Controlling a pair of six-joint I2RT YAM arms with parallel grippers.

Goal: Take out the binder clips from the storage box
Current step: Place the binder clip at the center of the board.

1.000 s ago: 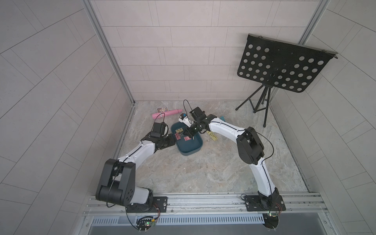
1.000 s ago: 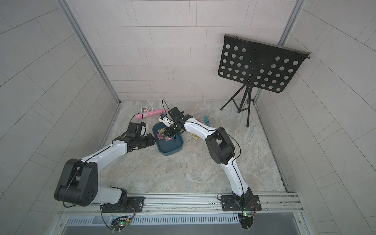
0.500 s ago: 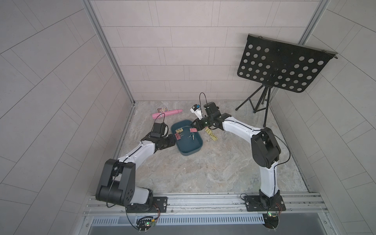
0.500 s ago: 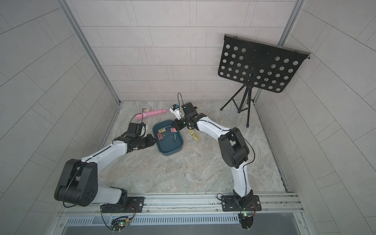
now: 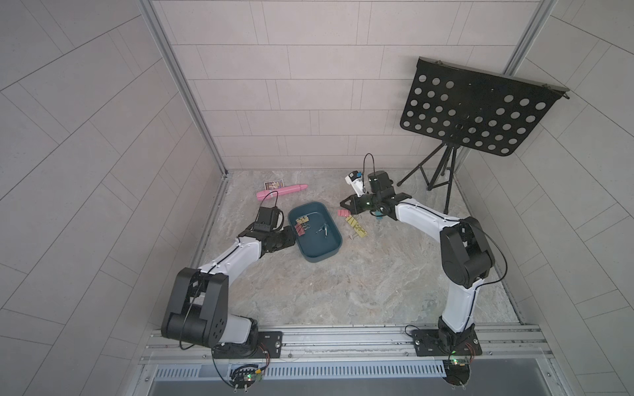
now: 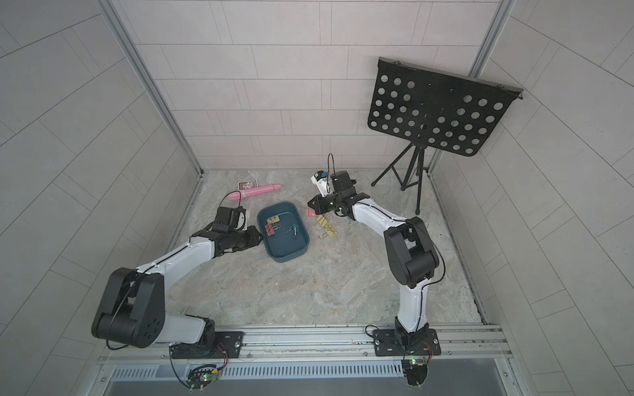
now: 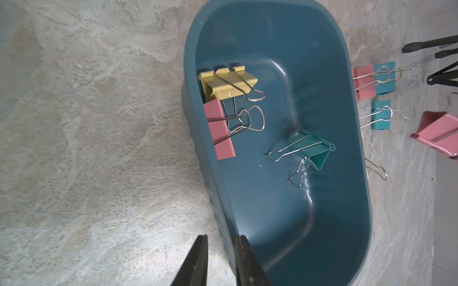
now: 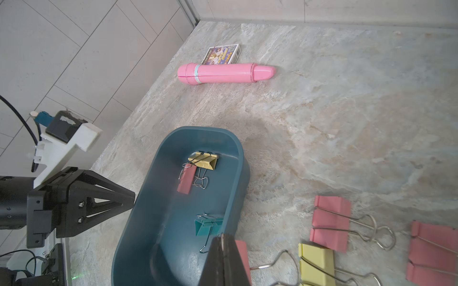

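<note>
Binder clips (image 7: 312, 151), wire-handled, lie in glossy rounded storage box (image 7: 272, 222).

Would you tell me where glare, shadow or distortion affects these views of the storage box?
Left wrist view: white glare streaks on the storage box floor beside the teal binder clip. Right wrist view: a soft shadow darkens the table beside the box, and the right gripper is a dark, featureless foreground shape. In both top views: wide-angle distortion slightly curves the wall tile lines.
</note>
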